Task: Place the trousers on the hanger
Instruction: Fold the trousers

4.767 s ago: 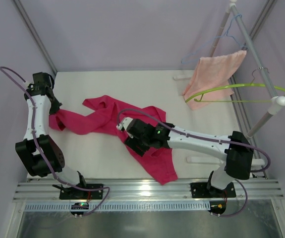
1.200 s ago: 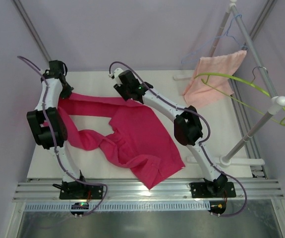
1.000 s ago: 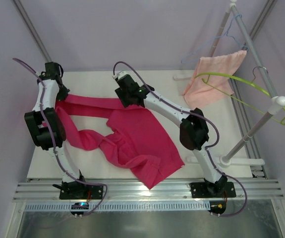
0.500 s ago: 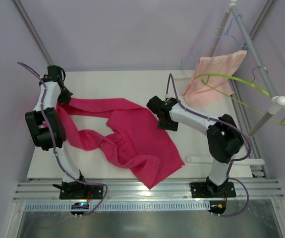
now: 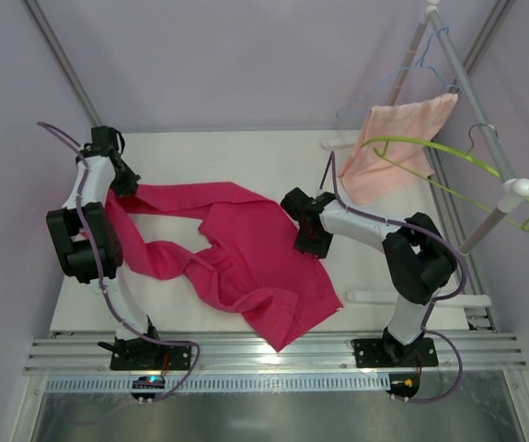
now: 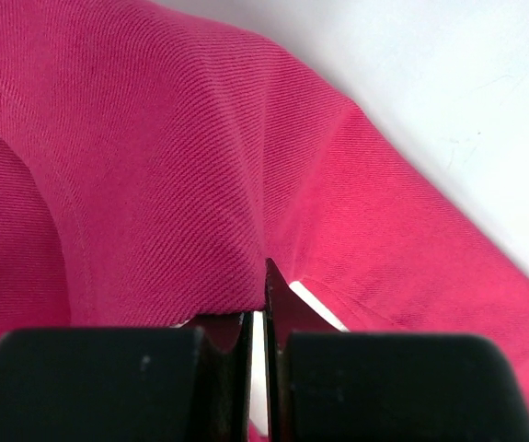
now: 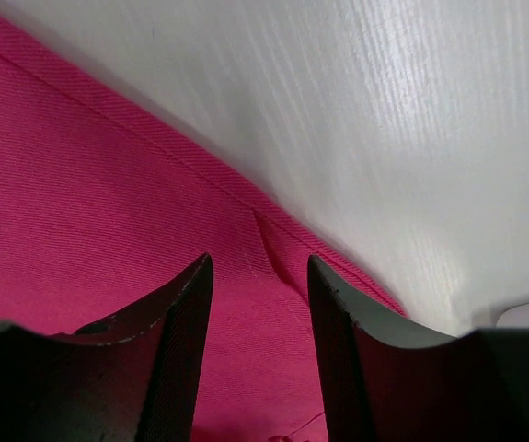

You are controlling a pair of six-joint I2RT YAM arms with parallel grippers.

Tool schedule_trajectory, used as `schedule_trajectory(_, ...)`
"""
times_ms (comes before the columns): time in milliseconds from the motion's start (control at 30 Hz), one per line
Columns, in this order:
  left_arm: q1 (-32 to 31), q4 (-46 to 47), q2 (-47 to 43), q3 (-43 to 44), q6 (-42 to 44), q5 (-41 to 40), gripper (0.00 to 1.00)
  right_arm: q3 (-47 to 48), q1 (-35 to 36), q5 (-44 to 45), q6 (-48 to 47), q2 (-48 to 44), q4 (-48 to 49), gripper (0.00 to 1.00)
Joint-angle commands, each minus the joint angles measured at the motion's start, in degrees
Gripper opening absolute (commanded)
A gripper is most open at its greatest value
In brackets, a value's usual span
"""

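Magenta trousers [image 5: 246, 249], diagonal: legs far-left, waist near-right

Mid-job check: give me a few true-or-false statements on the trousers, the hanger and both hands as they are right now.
1. The left hand is shut on the trousers. True.
2. The trousers hang on the hanger. False: they lie spread on the table, and the hanger hangs bare on the rack at the right.
3. The right hand has its jaws apart above the trousers' edge. True.
4. The pale pink towel lies flat on the table beside the trousers. False: the towel hangs up at the rack.
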Motion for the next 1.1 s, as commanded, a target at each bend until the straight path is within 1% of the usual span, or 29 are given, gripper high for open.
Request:
schedule_trajectory(0, -0.3, 1.7, -2.0, -0.8, -0.5, 1.3, 0.00, -0.5, -0.2, -3.3, 1.5, -1.8, 3.5, 0.48)
schedule_trajectory(133, -0.3, 1.6, -1.9, -0.4, -0.4, 0.9, 0.00, -0.6, -0.3, -5.6, 1.2, -0.8, 4.1, 0.47)
schedule_trajectory(333, -0.3, 2.4, -2.3, -0.3, -1.5, 1.7, 0.00, 0.2, -0.3, -6.0, -0.1, 0.8, 4.0, 0.39)
schedule_trajectory(400, -0.2, 2.4, -2.0, -0.3, -1.6, 1.6, 0.00, 1.2, -0.2, -5.6, 0.1, 1.4, 2.9, 0.39)
schedule_trajectory(467, -0.3, 2.2, -2.0, -0.1, -1.5, 1.6, 0.00, 2.2, -0.2, -4.1, 0.2, 2.2, 1.4, 0.43)
schedule_trajectory(567, -0.3, 2.0, -2.0, -0.3, -1.1, 1.6, 0.00, 1.7, -0.4, -0.7, -0.7, 1.7, -0.4, 0.43)
schedule_trajectory(633, -0.3, 1.8, -2.0, -0.5, -0.8, 1.3, 0.00, 0.4, -1.1, -0.7, -3.9, 0.9, 0.9, 0.43)
schedule_trajectory(667, -0.2, 1.8, -2.1, -0.6, -0.7, 1.3, 0.00, -1.8, -1.5, -1.8, -5.8, 0.5, 2.9, 0.43)
schedule_trajectory(700, -0.2, 1.8, -2.2, -0.7, -0.7, 1.3, 0.00, -2.6, -1.8, -3.9, -10.2, -0.5, 6.4, 0.44)
schedule_trajectory(800, -0.3, 1.5, -2.4, -0.3, -0.8, 1.6, 0.00, -3.5, -2.0, -5.2, -15.2, -0.9, 7.8, 0.44)
schedule_trajectory(867, -0.2, 1.5, -2.7, 0.0, -1.2, 1.8, 0.00, -4.3, -2.5, -6.9, -17.1, -0.6, 8.0, 0.44)
schedule_trajectory(900, -0.2, 1.4, -2.7, 0.0, -1.7, 1.8, 0.00, -4.8, -2.6, -9.2, -18.2, -1.2, 9.6, 0.44)
schedule_trajectory(1000, -0.5, 1.8, -3.0, -0.7, -2.6, 2.2, 0.00, -6.7, -2.7, -10.7, -19.4, -2.2, 12.6, 0.44)
schedule_trajectory(1067, -0.8, 2.0, -3.0, -1.5, -2.6, 2.2, 0.00, -7.6, -2.8, -11.4, -20.1, -1.6, 12.9, 0.42)
